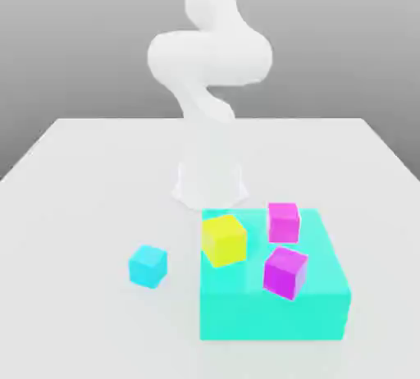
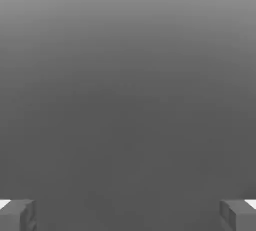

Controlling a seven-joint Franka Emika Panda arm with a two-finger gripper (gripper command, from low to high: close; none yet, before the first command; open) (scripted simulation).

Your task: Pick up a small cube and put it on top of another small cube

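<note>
The white robot arm (image 1: pixel 209 66) stood at the back of the pale surface (image 1: pixel 74 197), bent over on itself. In the hand view the gripper (image 2: pixel 128 215) was wide open, with one gray fingertip (image 2: pixel 17 214) at each side and nothing between them. It looked out at plain gray space.

The small cyan-blue cube (image 1: pixel 148 266) sat alone on the surface, toward the exterior view's left. It was near the big turquoise block (image 1: pixel 316 308) but did not touch it.

Three little cubes sat on top of that big flat block. The yellow cube (image 1: pixel 224 239) was at its left edge in the exterior view. The pinkish-magenta cube (image 1: pixel 284 221) sat farther back, just beside the yellow one. The purplish magenta cube (image 1: pixel 285 271) sat closer to the front, tipped a little to one side.
</note>
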